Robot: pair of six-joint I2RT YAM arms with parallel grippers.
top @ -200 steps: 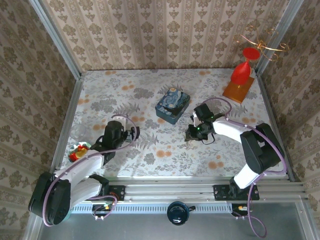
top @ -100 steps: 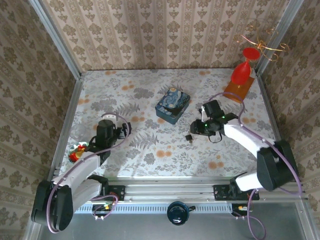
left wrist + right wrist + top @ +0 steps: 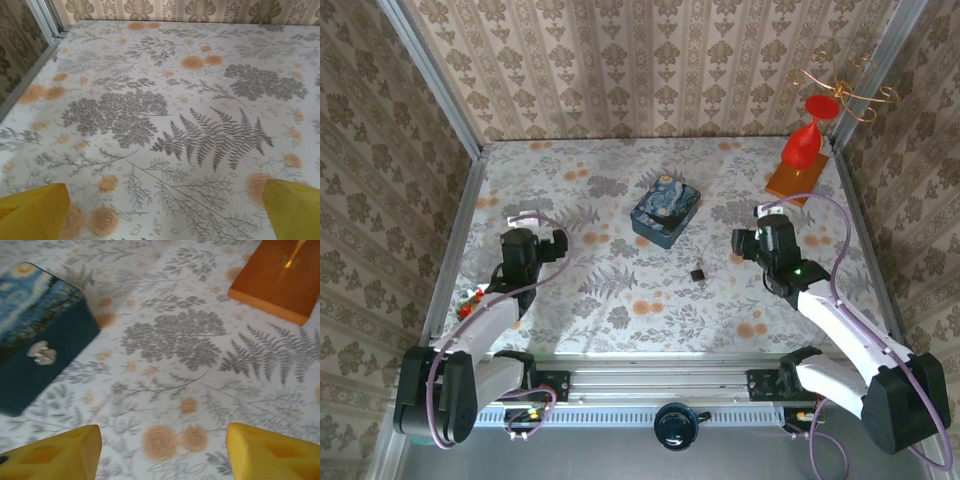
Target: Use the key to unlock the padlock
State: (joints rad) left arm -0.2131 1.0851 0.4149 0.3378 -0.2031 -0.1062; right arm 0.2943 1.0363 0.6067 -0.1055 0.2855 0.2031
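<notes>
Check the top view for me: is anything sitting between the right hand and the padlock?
Nothing visible does. The padlock lies by itself, with the right hand a short way to its right and slightly farther back, open and empty. The blue tin sits farther back, off that line.

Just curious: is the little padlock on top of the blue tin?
No, the padlock lies on the table, apart from the tin.

The counter (image 3: 620, 310) under me wears a matt printed sheet, smooth like paper or cloth. The fingers (image 3: 32, 212) of my left tool (image 3: 165, 202) and of my right tool (image 3: 163, 437) look like matt yellow plastic. The tin (image 3: 35, 335) is painted, with a slight gloss. The orange block (image 3: 280, 275) is smooth and satin. The padlock (image 3: 698, 273) is black, too small to judge its finish.
</notes>
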